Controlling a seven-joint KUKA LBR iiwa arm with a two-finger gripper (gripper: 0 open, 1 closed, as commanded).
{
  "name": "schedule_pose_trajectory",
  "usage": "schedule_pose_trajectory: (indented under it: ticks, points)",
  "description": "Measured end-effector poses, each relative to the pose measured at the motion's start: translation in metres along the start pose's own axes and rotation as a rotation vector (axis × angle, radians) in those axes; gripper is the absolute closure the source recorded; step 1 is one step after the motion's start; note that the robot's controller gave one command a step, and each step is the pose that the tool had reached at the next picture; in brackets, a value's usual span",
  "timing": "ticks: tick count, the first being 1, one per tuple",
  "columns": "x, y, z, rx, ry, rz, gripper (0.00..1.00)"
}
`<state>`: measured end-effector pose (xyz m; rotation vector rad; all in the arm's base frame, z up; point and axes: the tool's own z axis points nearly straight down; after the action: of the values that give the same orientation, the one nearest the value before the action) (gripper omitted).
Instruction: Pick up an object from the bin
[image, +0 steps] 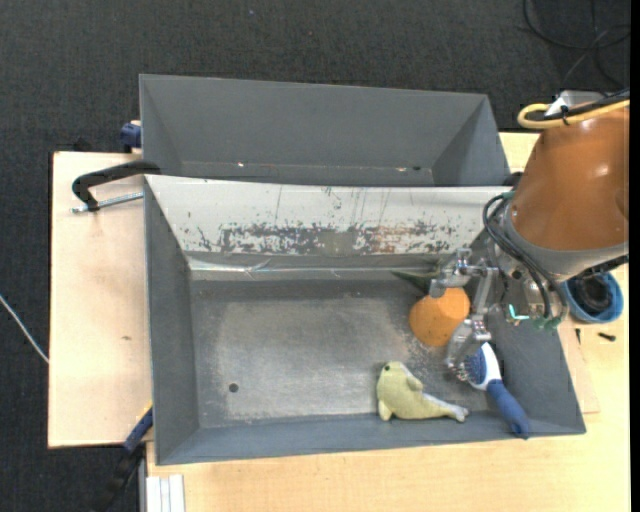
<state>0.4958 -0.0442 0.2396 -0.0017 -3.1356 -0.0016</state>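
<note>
The grey metal bin (165, 300) has sloping walls. The left half of its floor carries only a small dark spot (232, 388) near the front. The back wall (330, 238) is scuffed, with a band of dark flecks running along it.

Right of the middle, close to the front wall, lies a pale green soft toy (405, 396). Its rounded body is to the left and a thin tail points right. Just above it and a little further right sits an orange ball (436, 320), round and smooth, on the floor toward the bin's right side.

The gripper (465, 358) is down inside the bin at the ball's right edge. Its metal parts meet the ball in this view, but whether the ball is actually gripped cannot be told. Nor can it be told whether the gripper stands wide or narrow.

Just right of the gripper's tip and touching it in this view lies a blue-handled tool (505, 405). Its white head is beside the tip and its blue handle slants down toward the bin's front right corner. The soft toy's tail ends near that white head.

Furthest right, above the bin's right rim, is the arm's orange cover (580, 180).
</note>
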Motion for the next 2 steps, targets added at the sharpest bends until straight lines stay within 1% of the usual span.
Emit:
schedule_pose_trajectory:
  ticks: [1, 2]
  points:
    - [0.001, 0.029, 0.169, -0.003, -0.008, 0.106, 0.00]
    - [0.002, -0.008, 0.138, 0.002, -0.014, -0.077, 0.00]
